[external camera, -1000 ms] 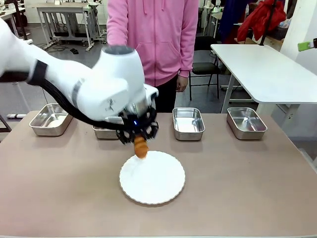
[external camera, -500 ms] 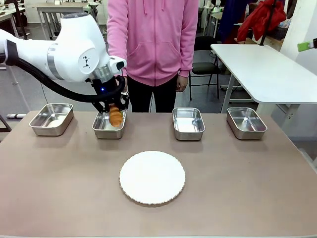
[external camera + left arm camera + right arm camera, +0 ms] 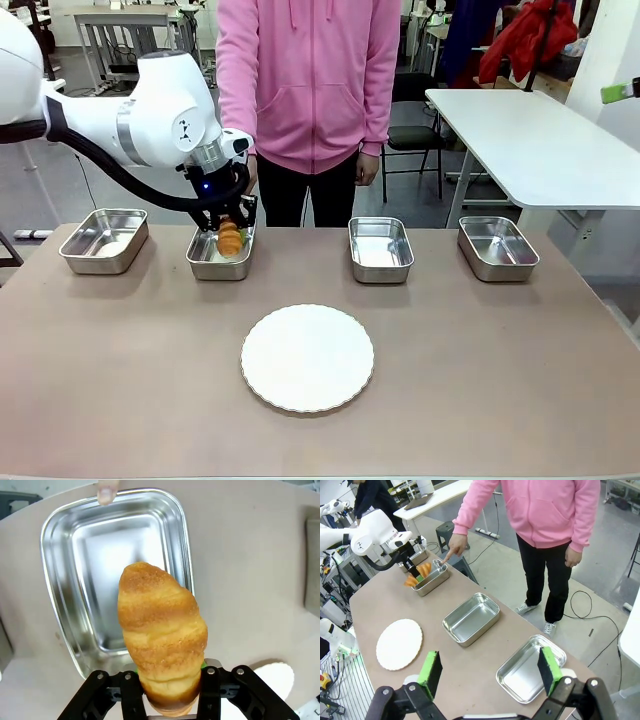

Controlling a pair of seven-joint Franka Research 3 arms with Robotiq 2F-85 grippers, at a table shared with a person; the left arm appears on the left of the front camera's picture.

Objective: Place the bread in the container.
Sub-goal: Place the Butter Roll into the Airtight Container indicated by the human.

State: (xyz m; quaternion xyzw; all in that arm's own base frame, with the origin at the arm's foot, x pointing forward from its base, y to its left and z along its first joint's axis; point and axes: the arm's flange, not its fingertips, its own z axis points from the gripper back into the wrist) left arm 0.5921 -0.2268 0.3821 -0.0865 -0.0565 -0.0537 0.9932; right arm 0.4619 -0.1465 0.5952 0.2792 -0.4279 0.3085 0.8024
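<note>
My left gripper (image 3: pixel 226 222) is shut on the bread (image 3: pixel 231 238), a golden-brown croissant, and holds it just above the container (image 3: pixel 209 259), the second steel tray from the left. In the left wrist view the bread (image 3: pixel 162 635) stands upright between the fingers over the container (image 3: pixel 70 580), and a person's fingertip (image 3: pixel 106 492) touches the far rim. The right wrist view shows the bread (image 3: pixel 418 573) blurred over the same container (image 3: pixel 437 577) with the person's hand (image 3: pixel 453 545) pointing at it. My right gripper (image 3: pixel 490 672) is open, high above the table.
A round white plate (image 3: pixel 307 357) lies mid-table. Three more steel trays stand in the back row: far left (image 3: pixel 103 240), centre right (image 3: pixel 380 248) and far right (image 3: pixel 497 247). A person in a pink hoodie (image 3: pixel 310 80) stands at the far edge.
My left arm carried the bread from over the white plate back and left to the second tray, and now holds it over that tray.
</note>
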